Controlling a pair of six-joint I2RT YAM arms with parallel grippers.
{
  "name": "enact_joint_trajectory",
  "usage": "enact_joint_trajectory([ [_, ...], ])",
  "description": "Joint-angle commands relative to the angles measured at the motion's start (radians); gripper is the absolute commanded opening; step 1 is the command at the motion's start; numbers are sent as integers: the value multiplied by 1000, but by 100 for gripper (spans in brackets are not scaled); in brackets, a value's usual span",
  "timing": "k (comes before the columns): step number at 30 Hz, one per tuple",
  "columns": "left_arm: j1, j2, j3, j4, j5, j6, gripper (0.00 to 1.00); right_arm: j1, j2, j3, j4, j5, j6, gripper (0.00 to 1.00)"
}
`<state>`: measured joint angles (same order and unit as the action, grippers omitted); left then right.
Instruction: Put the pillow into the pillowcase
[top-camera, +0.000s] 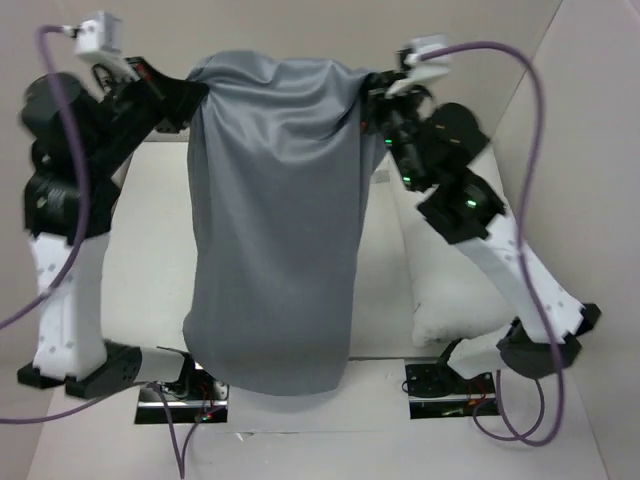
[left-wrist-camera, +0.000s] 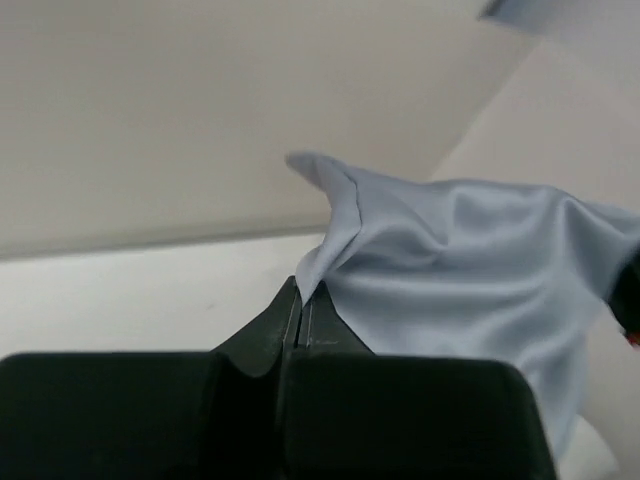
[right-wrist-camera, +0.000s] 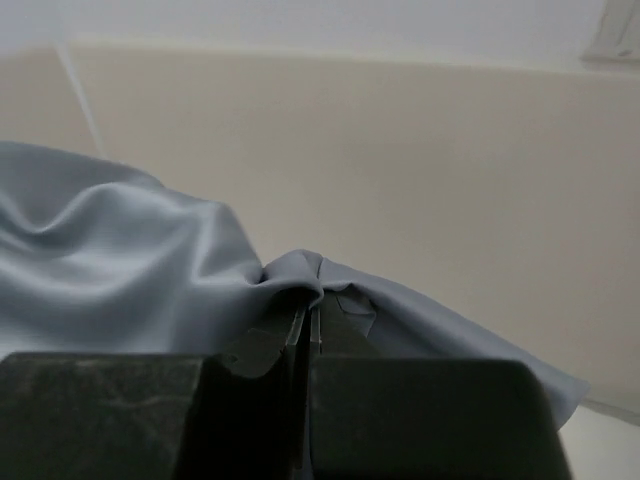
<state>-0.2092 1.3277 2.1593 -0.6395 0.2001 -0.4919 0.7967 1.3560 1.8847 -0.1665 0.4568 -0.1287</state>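
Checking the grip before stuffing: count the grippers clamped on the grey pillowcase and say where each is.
2. The left gripper pinches the pillowcase at its top left end; the right gripper pinches its top right end. No others in view.

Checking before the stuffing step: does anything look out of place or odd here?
Nothing is damaged or spilled. One oddity: the pillowcase hangs in the air, pinched at its top corners by the left gripper and right gripper, while the pillow lies off to the right under the right arm, outside it.
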Motion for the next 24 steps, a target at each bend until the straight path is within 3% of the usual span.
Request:
enact_joint_trajectory([
  [1, 129, 142, -91, 9, 4, 27, 0, -56, 93, -70, 133, -13, -69, 0],
  [5, 264, 240, -267, 81, 44, -30, 0, -221, 277, -117, 221, -281, 55, 0],
  [8, 341, 353, -315, 110, 15, -89, 0, -298, 458, -118, 269, -398, 132, 0],
  [10, 367, 427, -325, 123, -7, -103, 1, -320, 585, 27, 195, -455, 165, 4],
  [11, 390, 468, -306, 123, -7, -117, 15, -339, 657, 103, 132, -496, 196, 20],
  [12, 401, 516, -279, 95, -7, -117, 53, -340, 787, 185, 60, -551, 210, 62],
  [13, 401, 598, -210, 28, -7, -102, 67, -349, 836, 302, -62, -564, 219, 75],
  [14, 410, 631, -158, -9, -7, -71, 73, -349, 880, 327, -133, -564, 231, 87],
  [15, 410, 651, -158, -37, -16, -56, 77, -349, 881, 317, -134, -549, 241, 87],
  [17, 401, 633, -194, -52, -36, -47, 79, -340, 823, 169, -110, -549, 259, 100],
  [24, 288, 411, -590, -2, -119, -47, 74, -277, 489, -320, -106, -572, 397, 100],
])
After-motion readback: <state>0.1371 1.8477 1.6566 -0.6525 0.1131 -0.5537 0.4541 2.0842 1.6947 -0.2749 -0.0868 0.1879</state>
